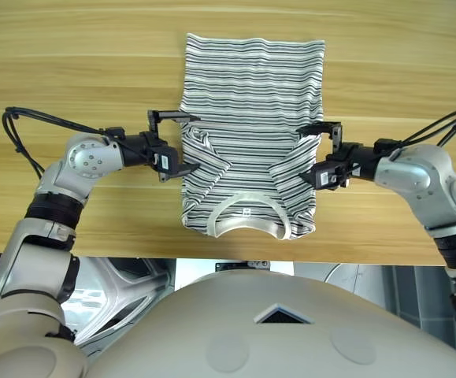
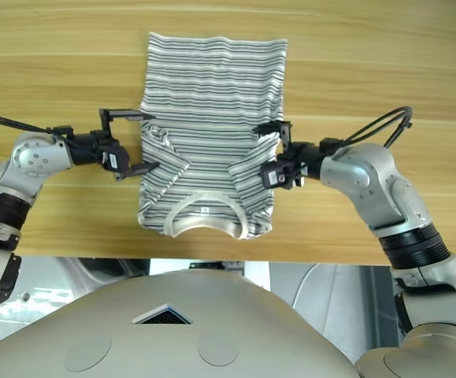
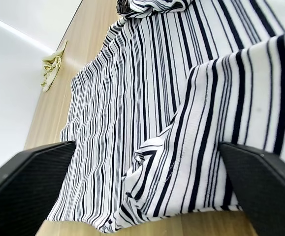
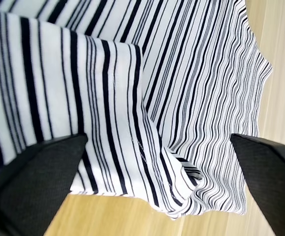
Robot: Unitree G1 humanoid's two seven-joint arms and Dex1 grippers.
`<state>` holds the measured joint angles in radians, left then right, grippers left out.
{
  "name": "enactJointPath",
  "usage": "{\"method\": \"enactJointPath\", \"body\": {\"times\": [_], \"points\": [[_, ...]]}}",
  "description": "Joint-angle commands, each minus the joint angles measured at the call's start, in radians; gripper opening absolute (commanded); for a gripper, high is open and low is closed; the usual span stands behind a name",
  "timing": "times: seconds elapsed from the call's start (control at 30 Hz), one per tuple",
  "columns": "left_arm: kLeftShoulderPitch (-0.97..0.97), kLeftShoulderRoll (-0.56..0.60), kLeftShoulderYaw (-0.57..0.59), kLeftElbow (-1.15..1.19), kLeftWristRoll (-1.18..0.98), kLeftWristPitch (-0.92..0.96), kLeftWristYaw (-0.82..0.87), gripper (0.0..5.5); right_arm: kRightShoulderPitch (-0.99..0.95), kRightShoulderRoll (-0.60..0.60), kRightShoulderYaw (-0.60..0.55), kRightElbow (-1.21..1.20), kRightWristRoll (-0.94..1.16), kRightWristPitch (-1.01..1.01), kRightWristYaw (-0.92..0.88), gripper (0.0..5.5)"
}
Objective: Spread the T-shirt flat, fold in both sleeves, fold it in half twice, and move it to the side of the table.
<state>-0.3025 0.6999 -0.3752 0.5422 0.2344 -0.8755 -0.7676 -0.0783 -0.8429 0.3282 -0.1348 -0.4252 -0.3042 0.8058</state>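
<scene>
T-shirt (image 1: pixel 251 94), striped, lies flat on the wooden table (image 1: pixel 70 63), collar (image 1: pixel 247 206) toward the robot and hem at the far end. The left gripper (image 1: pixel 196 142) stands wide open over its left side edge, and the right gripper (image 1: pixel 302 151) stands equally wide over the right edge. Neither holds cloth. Between each pair of fingers (image 3: pixel 29 182) sits a sleeve already turned inward: the left sleeve (image 1: pixel 208 153) and the right sleeve (image 1: pixel 291 169).

The sleeve step looks finished, with the first of the 2 half-folds due. That likely calls for pinching 2 corners at 1 end and carrying them over to the other.

The collar lies near the table's front edge. Bare wood opens on both sides and beyond the hem.
</scene>
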Motion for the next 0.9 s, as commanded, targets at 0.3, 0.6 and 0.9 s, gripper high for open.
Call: {"method": "enactJointPath", "body": {"times": [0.3, 0.6, 0.9], "points": [[0.073, -0.006, 0.012, -0.204, -0.327, 0.091, -0.169, 5.4, -0.011, 0.027, -0.049, 0.016, 0.042, 0.038, -0.034, 5.37], [0.006, 0.002, 0.159, -0.22, -0.358, 0.102, -0.127, 5.4, -0.005, 0.007, -0.231, -0.134, 0.235, 0.074, -0.031, 5.37], [0.24, 0.366, 0.183, -0.184, -0.243, -0.028, -0.319, 5.4, 0.347, -0.275, -0.54, -0.034, 0.223, -0.101, 0.074, 5.37]]}}
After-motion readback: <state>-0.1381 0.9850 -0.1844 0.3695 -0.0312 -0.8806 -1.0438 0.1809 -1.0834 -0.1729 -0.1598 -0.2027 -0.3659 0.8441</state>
